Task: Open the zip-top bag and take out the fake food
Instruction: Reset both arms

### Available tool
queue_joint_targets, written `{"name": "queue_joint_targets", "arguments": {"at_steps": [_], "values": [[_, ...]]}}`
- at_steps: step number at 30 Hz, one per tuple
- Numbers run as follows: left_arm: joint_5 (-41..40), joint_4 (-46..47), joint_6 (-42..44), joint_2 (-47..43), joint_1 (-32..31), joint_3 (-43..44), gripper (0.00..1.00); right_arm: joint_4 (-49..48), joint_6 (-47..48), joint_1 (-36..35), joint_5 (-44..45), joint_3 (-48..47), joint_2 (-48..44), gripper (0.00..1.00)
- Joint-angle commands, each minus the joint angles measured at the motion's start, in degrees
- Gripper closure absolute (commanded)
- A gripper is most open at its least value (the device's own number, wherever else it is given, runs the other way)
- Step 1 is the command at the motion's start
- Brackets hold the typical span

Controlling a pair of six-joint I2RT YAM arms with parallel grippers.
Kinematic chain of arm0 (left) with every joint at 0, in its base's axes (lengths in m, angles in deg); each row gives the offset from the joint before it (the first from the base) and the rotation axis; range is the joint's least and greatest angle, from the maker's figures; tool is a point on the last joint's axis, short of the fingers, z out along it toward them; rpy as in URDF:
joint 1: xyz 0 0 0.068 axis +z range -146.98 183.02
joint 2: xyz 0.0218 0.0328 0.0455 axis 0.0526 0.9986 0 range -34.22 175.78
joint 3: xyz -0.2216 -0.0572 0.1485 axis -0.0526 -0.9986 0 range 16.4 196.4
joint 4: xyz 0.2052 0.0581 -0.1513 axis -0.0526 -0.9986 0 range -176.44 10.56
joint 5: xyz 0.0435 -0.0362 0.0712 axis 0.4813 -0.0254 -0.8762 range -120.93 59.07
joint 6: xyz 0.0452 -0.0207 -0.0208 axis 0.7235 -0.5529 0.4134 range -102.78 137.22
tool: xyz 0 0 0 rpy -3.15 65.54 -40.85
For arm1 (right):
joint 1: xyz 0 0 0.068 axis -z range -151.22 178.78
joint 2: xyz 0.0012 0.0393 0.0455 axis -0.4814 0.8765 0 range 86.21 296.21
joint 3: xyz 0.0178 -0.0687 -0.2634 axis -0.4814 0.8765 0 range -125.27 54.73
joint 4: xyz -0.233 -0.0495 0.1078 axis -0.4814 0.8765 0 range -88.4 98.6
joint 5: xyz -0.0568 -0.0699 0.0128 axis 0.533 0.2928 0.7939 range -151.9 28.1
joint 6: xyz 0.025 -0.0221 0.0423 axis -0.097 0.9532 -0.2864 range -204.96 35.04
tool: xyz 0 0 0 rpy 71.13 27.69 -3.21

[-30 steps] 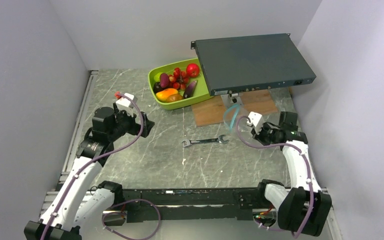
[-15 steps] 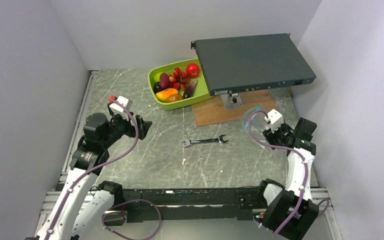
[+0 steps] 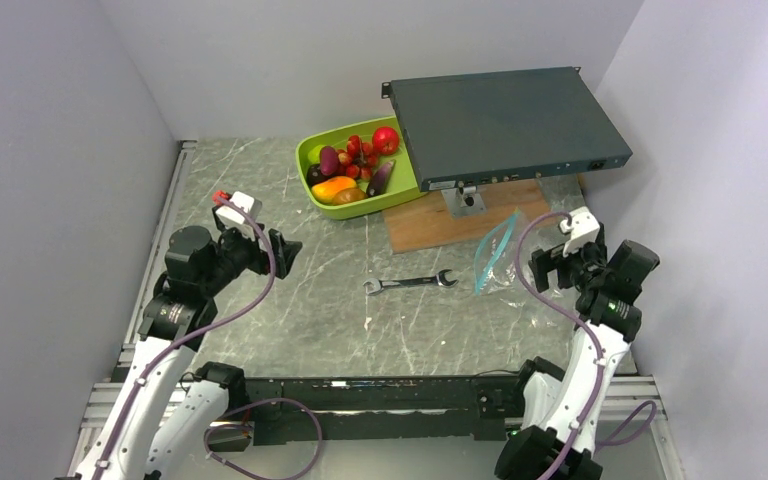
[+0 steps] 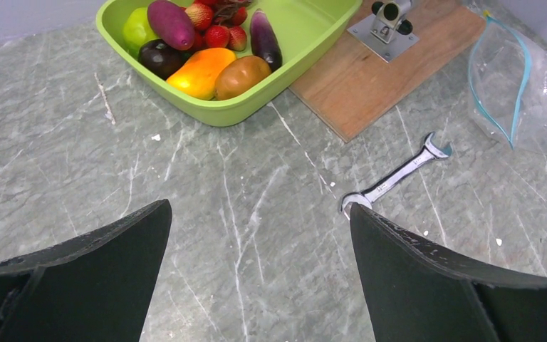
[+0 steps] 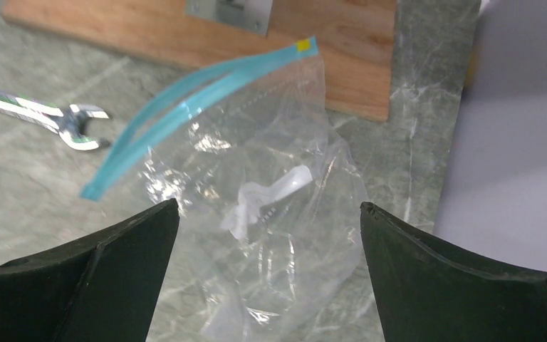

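The bag [image 3: 498, 255] is seen lying crumpled on the table [image 3: 260, 190], just right of the wrench [image 3: 410, 284]. Its blue zip strip [image 5: 278, 58] is parted, and its far corner is laid over the edge of the wooden board [image 3: 430, 228]. The right gripper [image 5: 267, 206] is held above it, jaws spread wide, nothing gripped. The food [image 3: 352, 165] is found piled in the green tray [image 3: 360, 210] at the far side, well apart from the bag, beside the dark box [image 3: 510, 120]. The left gripper [image 4: 260, 210] is held over the table on the left, jaws equally wide, nothing in them.
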State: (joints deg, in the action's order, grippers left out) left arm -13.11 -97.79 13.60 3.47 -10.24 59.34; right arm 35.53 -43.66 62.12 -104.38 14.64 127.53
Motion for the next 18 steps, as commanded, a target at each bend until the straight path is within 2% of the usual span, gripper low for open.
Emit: {"name": "queue_joint_targets", "arguments": {"at_steps": [1, 4, 8, 13, 18], "values": [[0.8, 1.6, 1.1, -0.3, 1.7, 0.9, 0.0, -4.7, -18.9, 0.3, -2.9, -2.9, -2.5, 0.0], [0.3, 1.7, 1.3, 0.2, 2.4, 0.8, 0.0, -7.9, -27.2, 0.3, -5.0, -2.9, -2.9, 0.0], [0.2, 1.7, 1.6, 0.8, 2.8, 0.9, 0.0, -7.4, -27.0, 0.4, -10.4, -3.4, -2.6, 0.0], [1.2, 2.0, 1.5, 0.7, 3.1, 0.8, 0.0, -11.2, -32.0, 0.4, -9.8, -1.6, -4.4, 0.0], [1.6, 2.3, 1.1, -0.3, 3.3, 0.4, 0.0, -15.4, -41.1, 0.4, -6.1, -0.8, -7.1, 0.0]]}}
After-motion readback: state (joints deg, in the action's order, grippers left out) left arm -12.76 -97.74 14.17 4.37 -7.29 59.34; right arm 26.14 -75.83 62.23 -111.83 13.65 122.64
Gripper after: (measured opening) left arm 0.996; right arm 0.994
